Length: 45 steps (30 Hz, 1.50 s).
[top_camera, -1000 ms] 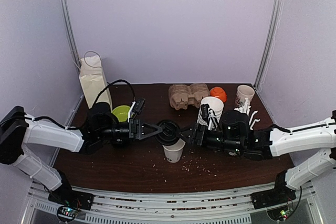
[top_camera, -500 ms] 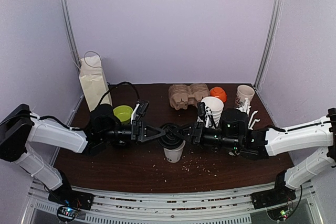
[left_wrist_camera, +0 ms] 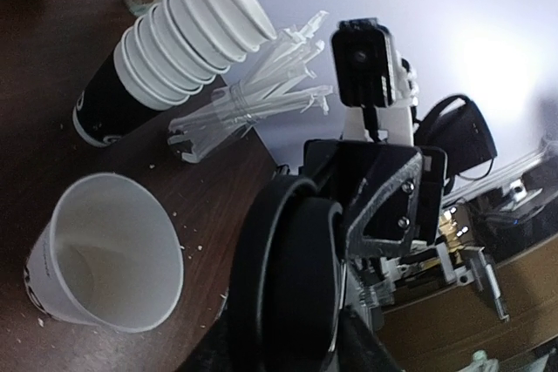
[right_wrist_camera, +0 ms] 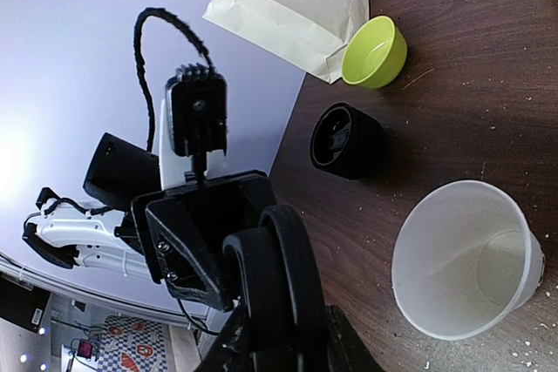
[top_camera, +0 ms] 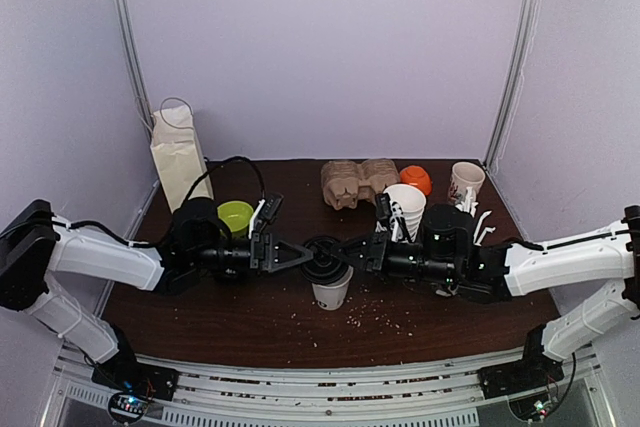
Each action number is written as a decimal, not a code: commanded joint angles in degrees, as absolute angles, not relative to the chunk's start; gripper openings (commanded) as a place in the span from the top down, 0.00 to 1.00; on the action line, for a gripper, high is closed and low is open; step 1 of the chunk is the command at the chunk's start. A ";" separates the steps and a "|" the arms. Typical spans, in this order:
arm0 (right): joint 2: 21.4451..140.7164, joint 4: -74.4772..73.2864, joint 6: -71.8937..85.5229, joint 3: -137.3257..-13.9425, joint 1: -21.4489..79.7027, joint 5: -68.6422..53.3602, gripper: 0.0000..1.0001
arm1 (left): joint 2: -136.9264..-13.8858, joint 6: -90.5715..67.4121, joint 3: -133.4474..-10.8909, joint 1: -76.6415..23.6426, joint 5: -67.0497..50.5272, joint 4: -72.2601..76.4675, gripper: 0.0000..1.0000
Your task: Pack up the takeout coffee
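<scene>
- Round black plastic lid (top_camera: 322,251) is being pinched by right pincer (top_camera: 343,247); left pincer's (top_camera: 303,253) hold cannot be told.
- Centring over open white paper cup (top_camera: 331,292) below is being advised.

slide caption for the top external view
Left and right jaws meet at a black lid near the lidless white cup.

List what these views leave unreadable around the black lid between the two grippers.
- Grip on the black lid: too small in the top view; in both wrist views the lid itself covers the fingertips of the left gripper and right gripper.
- Gap between lid and open cup: top view, the lid overlaps the rim.
- Print on the cup: left wrist view, blurred and turned away.
</scene>
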<state>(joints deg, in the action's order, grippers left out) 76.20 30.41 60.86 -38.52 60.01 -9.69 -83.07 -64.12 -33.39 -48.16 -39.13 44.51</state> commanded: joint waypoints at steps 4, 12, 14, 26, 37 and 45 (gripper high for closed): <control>77.91 28.96 58.71 -39.93 60.06 -9.23 0.90 | -80.06 -56.82 -35.27 -48.86 -36.43 34.25 0.40; 79.15 29.64 58.70 -39.39 59.21 -6.91 0.92 | -79.47 -54.10 -36.24 -48.86 -34.14 29.27 0.27; 78.79 30.02 58.78 -38.99 58.92 -6.04 0.92 | -78.41 -53.00 -36.30 -48.87 -32.54 26.87 0.19; 82.18 31.09 61.05 -39.91 56.75 -7.49 0.92 | -75.24 -48.85 -36.66 -48.82 -24.28 17.04 0.02; 83.95 33.69 63.58 -38.79 55.81 -8.96 0.92 | -78.84 -47.63 -39.93 -48.82 -23.20 14.94 0.02; 84.66 35.65 65.37 -37.87 55.25 -10.46 0.92 | -82.67 -47.58 -41.92 -48.82 -23.90 14.80 0.02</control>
